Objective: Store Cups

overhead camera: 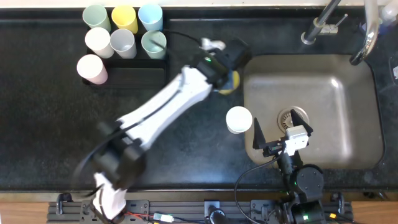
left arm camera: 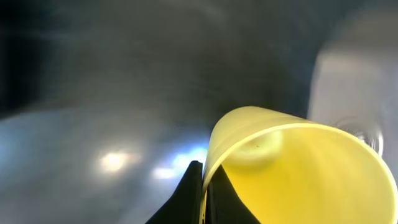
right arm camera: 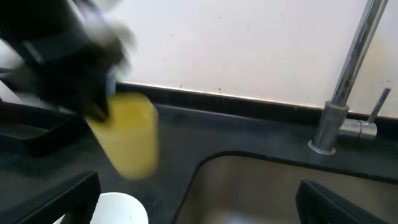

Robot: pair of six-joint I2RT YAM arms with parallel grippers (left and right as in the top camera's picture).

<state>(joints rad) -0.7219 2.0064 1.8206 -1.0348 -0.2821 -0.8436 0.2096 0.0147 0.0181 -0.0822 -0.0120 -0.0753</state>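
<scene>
The bench (overhead camera: 37,124) is a black worktop with a steel sink (overhead camera: 323,93) set into its right half. A tap (overhead camera: 320,25) stands on the far edge behind the sink. A black tray (overhead camera: 130,78) lies near the far left corner. A pink cup (overhead camera: 91,68) stands at the tray's near left corner; whether it rests on the tray or on the bench cannot be told. A white cup (overhead camera: 239,119) stands upright on the bench just beside the sink's left rim, well apart from the tray.

A yellow cup (overhead camera: 229,89) at ten o'clock of the sink (overhead camera: 336,106), mostly hidden beneath the left gripper (overhead camera: 224,71). Right wrist view: both blurred; white cup (right arm camera: 118,208) cut off by the edge.
</scene>
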